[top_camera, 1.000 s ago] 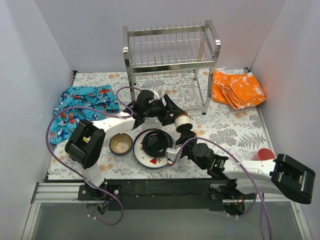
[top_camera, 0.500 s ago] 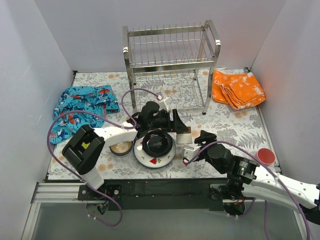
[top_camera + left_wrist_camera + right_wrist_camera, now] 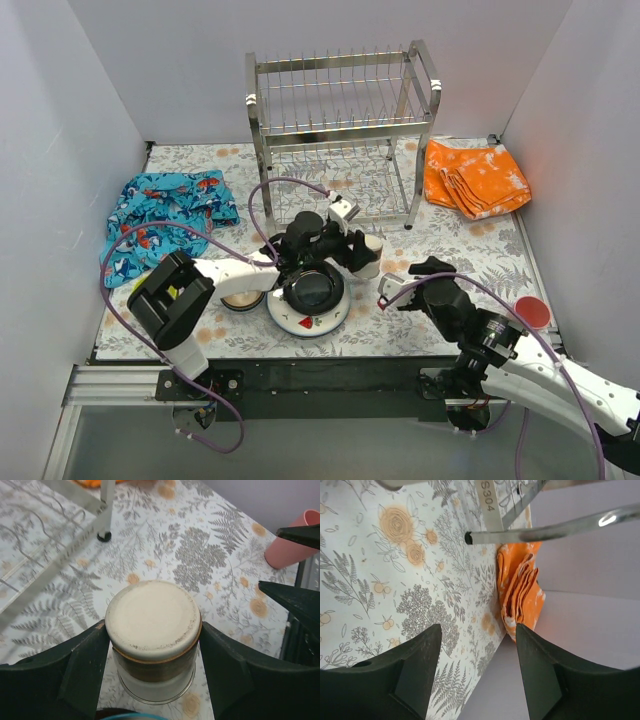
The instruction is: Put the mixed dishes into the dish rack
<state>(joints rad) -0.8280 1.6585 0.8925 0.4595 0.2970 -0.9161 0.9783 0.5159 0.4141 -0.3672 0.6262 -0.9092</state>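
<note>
1. The left hand (image 3: 152,627) is clamped on a cream-and-brown cup (image 3: 150,612), with one finger pressed on each side.
2. The cup is upside down between the fingers, its cream base on top; I cannot tell if its rim touches the table (image 3: 210,565).
3. The dish rack (image 3: 340,110) stands beyond this hand, apart from it, and holds no dishes.
4. Just behind this hand, toward the arm bases, a black plate (image 3: 315,288) lies on a white red-patterned plate (image 3: 300,322).
5. The right hand (image 3: 479,630) has its fingers apart with nothing between them.
6. An orange cloth (image 3: 517,590) lies ahead of the right hand.
7. A pink cup (image 3: 530,312) stands behind the right hand, on its right side.
</note>
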